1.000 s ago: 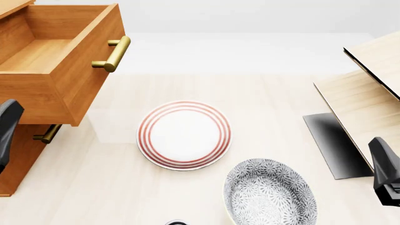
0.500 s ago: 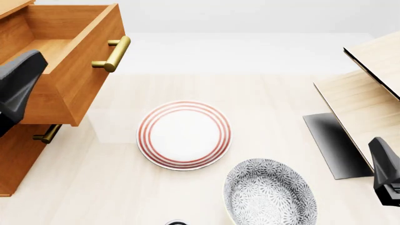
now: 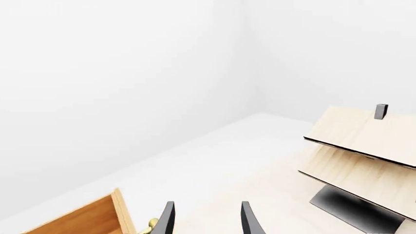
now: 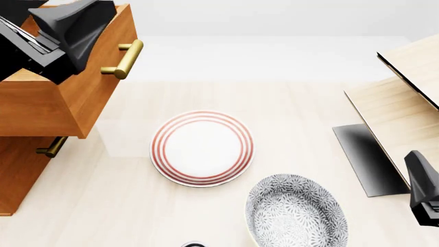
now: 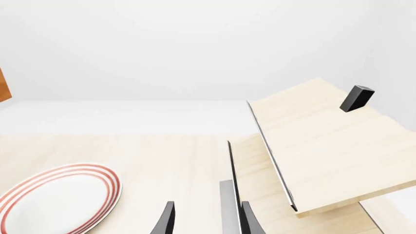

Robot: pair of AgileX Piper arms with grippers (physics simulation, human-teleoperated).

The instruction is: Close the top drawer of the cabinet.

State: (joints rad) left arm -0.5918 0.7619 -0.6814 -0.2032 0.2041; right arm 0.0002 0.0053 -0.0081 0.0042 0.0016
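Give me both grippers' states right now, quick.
Left gripper: open, fingers apart, holding nothing, above the top drawer.
Right gripper: open, fingers apart, holding nothing.

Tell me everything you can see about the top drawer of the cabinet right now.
The top drawer is an orange-brown wooden box, pulled well out of the cabinet and open. A cylindrical brass bar handle stands off its front on two short posts. It overhangs the lower drawer's brass handle. The dark left hand sits over its open top in the front view; contact cannot be confirmed. Its inside is mostly hidden.
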